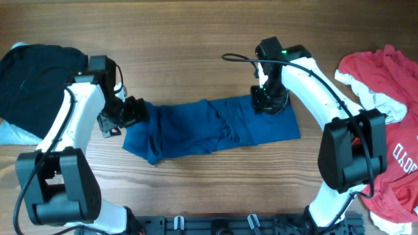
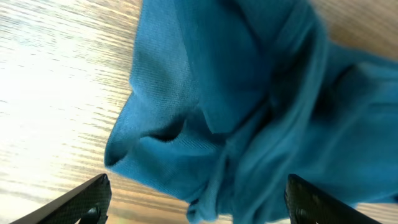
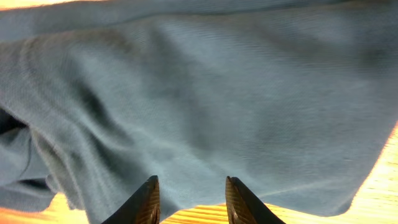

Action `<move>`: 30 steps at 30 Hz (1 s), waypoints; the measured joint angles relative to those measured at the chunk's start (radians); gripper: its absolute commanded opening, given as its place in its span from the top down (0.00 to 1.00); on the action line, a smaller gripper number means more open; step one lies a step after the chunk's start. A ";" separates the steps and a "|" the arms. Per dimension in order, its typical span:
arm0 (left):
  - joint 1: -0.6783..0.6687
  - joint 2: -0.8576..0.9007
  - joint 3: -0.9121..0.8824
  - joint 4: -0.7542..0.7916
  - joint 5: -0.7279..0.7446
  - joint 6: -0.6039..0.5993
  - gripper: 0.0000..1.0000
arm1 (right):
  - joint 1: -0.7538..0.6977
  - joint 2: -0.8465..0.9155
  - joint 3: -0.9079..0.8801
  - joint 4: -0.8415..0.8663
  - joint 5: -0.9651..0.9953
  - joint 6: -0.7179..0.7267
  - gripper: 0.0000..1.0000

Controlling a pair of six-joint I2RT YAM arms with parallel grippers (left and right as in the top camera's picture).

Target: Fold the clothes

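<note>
From overhead, one dark blue shirt (image 1: pixel 209 127) is seen in the middle of the wooden surface (image 1: pixel 196 39). It is gathered into a long, creased band running left to right. One black garment (image 1: pixel 32 72) is bunched at the upper left, with a scrap of pale blue cloth (image 1: pixel 12 134) just below it at the edge. A red heap (image 1: pixel 392 156) with white lettering is piled at the right; the number of garments in it cannot be told. Two white arms are counted. The left tool (image 1: pixel 124 114) is set at the band's left end and the right tool (image 1: pixel 269 101) on its upper right part.

In the left wrist view, the shirt (image 2: pixel 249 106) is shown as soft, finely knitted cloth thrown into deep, rumpled folds over pale wood grain. The left tool (image 2: pixel 198 183) is spread wide, its two dark fingers (image 2: pixel 81 202) set at the bottom corners with nothing pinched.

In the right wrist view, the shirt (image 3: pixel 217 93) is seen as a smoother sheet with shallow ripples, its edge lying on the wood. The two fingers (image 3: pixel 146 199) of the right tool (image 3: pixel 191 186) are held apart, and no cloth is seen clamped.
</note>
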State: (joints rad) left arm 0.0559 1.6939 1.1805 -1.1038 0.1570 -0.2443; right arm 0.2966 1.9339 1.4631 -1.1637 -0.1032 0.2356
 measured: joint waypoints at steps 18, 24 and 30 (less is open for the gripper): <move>-0.129 -0.004 -0.274 0.370 0.138 0.163 0.21 | -0.011 0.000 0.000 -0.014 0.019 0.014 0.64; -0.141 -0.010 -0.274 0.376 0.062 0.077 0.64 | -0.011 0.000 0.000 -0.020 0.019 0.014 0.64; -0.137 -0.010 -0.276 0.346 0.038 0.040 0.96 | -0.011 0.000 0.000 -0.020 0.019 0.014 0.66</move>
State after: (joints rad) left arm -0.0807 1.6844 0.9043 -0.7582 0.1951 -0.2047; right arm 0.2859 1.9339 1.4628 -1.1835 -0.0837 0.2501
